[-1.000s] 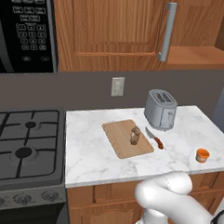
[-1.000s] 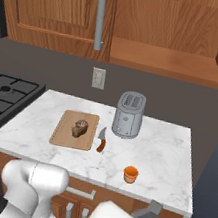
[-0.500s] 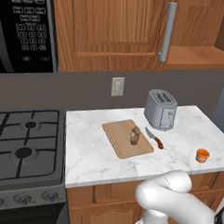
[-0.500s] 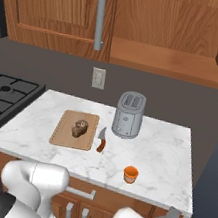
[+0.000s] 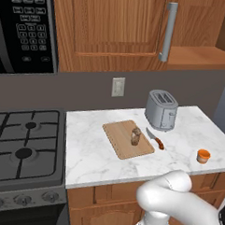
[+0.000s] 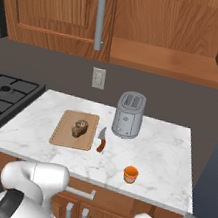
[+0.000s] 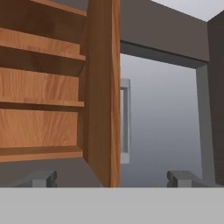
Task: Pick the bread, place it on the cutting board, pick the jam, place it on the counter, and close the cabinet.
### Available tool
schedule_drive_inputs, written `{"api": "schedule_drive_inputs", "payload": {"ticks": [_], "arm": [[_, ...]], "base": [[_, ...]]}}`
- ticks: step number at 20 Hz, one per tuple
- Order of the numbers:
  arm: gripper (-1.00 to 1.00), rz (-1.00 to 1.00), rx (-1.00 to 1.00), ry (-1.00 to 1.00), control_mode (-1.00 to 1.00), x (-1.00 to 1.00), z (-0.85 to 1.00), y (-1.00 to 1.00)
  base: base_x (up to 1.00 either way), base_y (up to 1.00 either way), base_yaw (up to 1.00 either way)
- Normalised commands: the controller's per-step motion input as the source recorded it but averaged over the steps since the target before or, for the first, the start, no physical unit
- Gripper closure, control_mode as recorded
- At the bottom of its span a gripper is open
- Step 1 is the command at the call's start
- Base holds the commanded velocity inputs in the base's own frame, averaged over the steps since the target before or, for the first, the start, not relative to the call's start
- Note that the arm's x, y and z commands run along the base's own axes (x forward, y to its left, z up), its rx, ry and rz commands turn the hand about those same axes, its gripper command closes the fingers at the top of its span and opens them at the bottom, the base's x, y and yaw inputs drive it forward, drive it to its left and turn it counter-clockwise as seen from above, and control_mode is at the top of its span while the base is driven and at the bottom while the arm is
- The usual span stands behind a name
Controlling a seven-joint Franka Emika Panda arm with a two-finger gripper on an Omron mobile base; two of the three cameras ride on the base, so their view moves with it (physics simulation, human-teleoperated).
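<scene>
Bread point(image 5: 135, 136), dark-brown speckled chunk upright on tan cutting board point(image 5: 122, 144); hand point(image 7: 113, 178) spread wide, empty.

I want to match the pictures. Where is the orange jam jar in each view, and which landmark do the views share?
Left base view: the jam stands on the counter at the right, near the front edge.
Right base view: the jam stands right of centre, in front of the toaster.
Hand view: open cabinet shelves and the edge of a door; no jar here.
Shared landmark of the base views: the toaster, behind the jar.
</scene>
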Motion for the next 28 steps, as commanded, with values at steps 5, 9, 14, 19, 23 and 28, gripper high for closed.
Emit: {"api": "schedule_drive_inputs", "payload": {"ticks": [5,9,14,19,23,28], "arm": [[-1.0,0.0,0.0,0.0,-1.0,-0.01,0.0,-0.13],[-1.0,0.0,0.0,0.0,-1.0,0.0,0.0,-0.13],[-1.0,0.0,0.0,0.0,-1.0,0.0,0.0,-0.13],[-1.0,0.0,0.0,0.0,-1.0,0.0,0.0,-0.13],[-1.0,0.0,0.0,0.0,-1.0,0.0,0.0,-0.14],[-1.0,0.0,0.0,0.0,-1.0,0.0,0.0,-0.15]], "base": [[0.0,0.0,0.0],[0.0,0.0,0.0],[0.0,0.0,0.0],[0.0,0.0,0.0],[0.0,0.0,0.0],[0.0,0.0,0.0]]}}
